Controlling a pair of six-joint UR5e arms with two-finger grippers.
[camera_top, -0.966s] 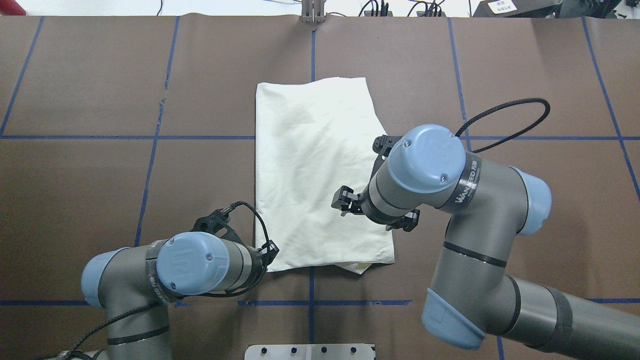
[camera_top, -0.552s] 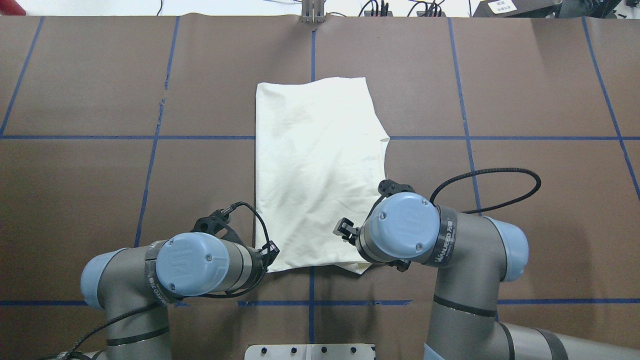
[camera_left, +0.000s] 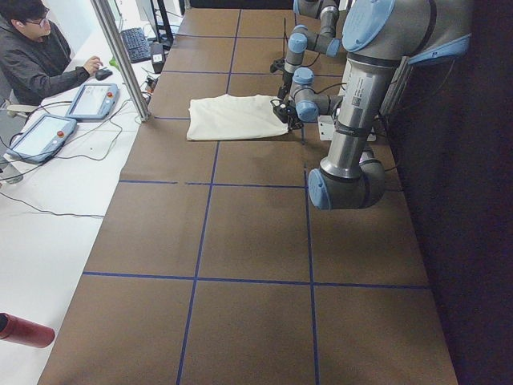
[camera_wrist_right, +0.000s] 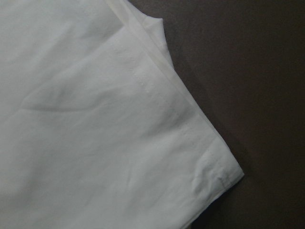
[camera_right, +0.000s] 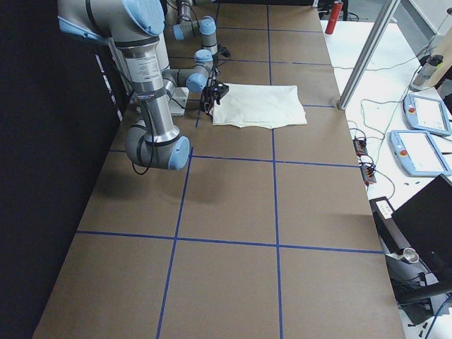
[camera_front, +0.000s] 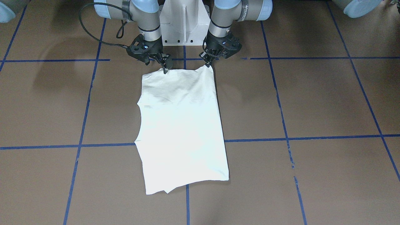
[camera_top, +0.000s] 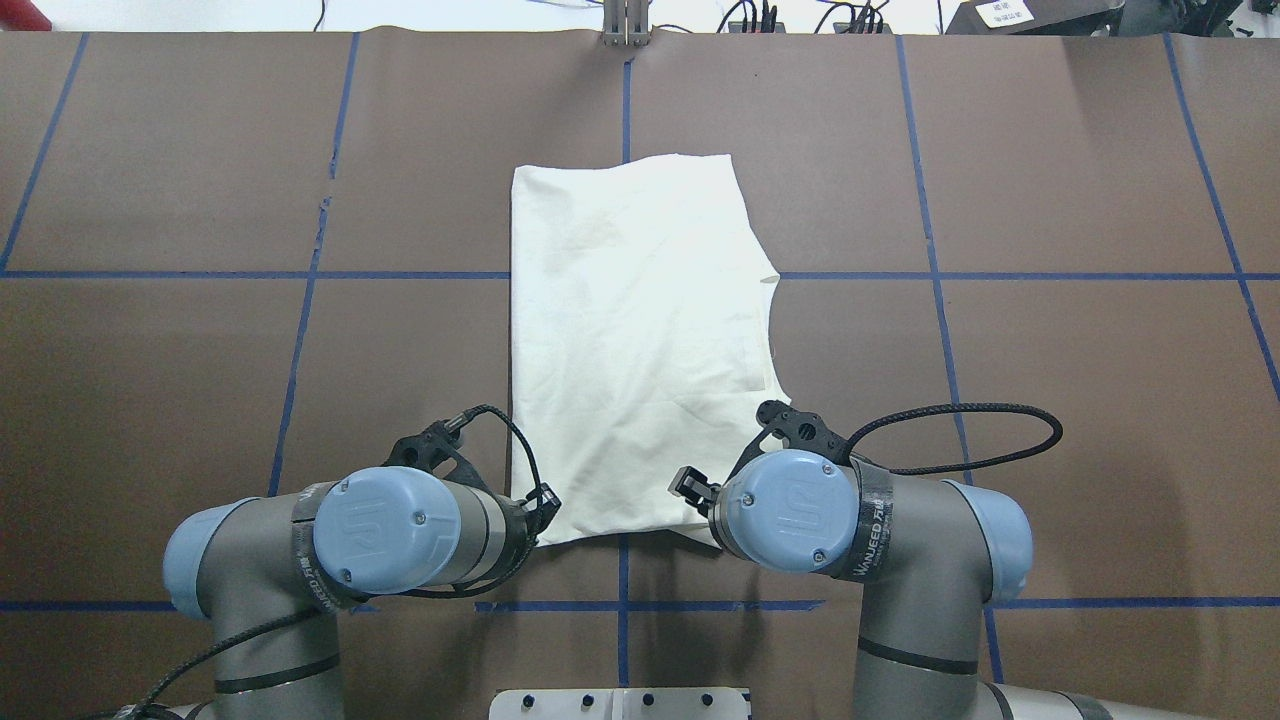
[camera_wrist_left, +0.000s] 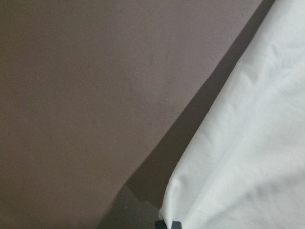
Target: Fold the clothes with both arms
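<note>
The cream shirt [camera_top: 630, 340] lies folded into a long rectangle with its plain pale side up, in the middle of the brown table [camera_top: 1050, 400]. My left gripper [camera_front: 207, 64] is shut on the shirt's near left corner. In the left wrist view that corner of cloth [camera_wrist_left: 248, 157] hangs slightly off the table, with a shadow under it and a fingertip [camera_wrist_left: 167, 223] at its edge. My right gripper [camera_front: 162, 67] stands open right at the near right corner. The right wrist view shows that hemmed corner [camera_wrist_right: 209, 157] lying flat, with no finger on it.
The white pedestal base [camera_front: 182, 22] stands close behind both grippers. Blue tape lines cross the brown table cover. A person [camera_left: 40, 56] sits at a side desk with tablets [camera_left: 94, 100], beyond a metal post [camera_left: 120, 56]. A red bottle [camera_left: 24, 330] lies off the table.
My right arm has drawn back from over the shirt's right middle to its near right corner. The left arm and the shirt have stayed put.
</note>
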